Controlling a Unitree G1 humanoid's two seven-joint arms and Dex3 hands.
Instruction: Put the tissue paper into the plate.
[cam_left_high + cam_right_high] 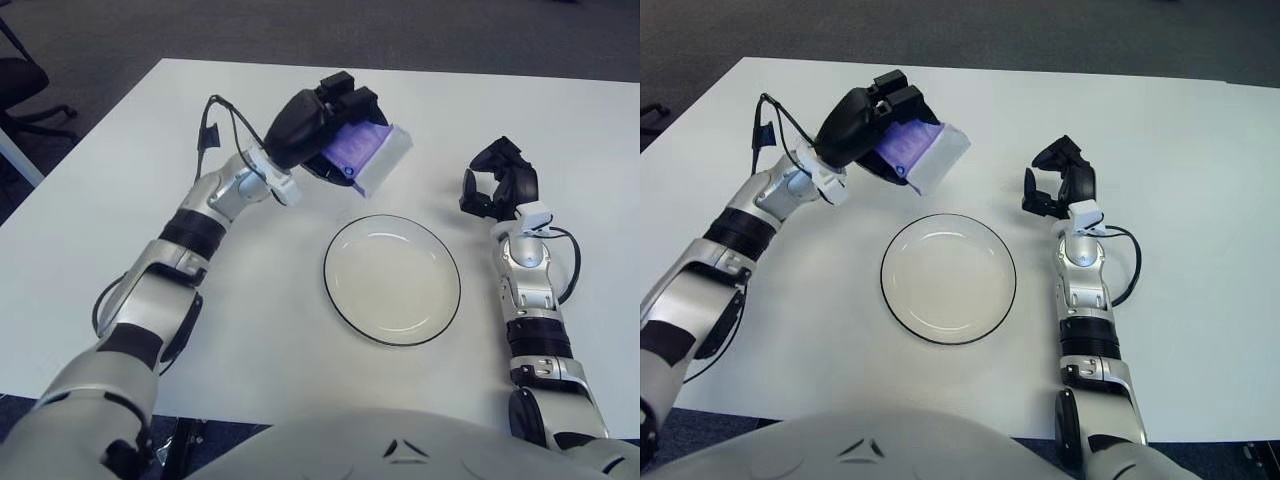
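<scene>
My left hand (335, 125) is shut on a purple-and-white tissue pack (375, 152) and holds it in the air, just beyond the far left rim of the plate. The white plate (392, 279) with a dark rim lies on the table in front of me and holds nothing. The pack also shows in the right eye view (925, 150), above and left of the plate (948, 278). My right hand (498, 185) shows to the right of the plate with its fingers loosely curled, holding nothing.
The white table (100, 230) runs to its far edge at the top, with dark carpet beyond. A black office chair (20, 95) stands off the table's far left corner. A black cable (215, 115) loops over my left wrist.
</scene>
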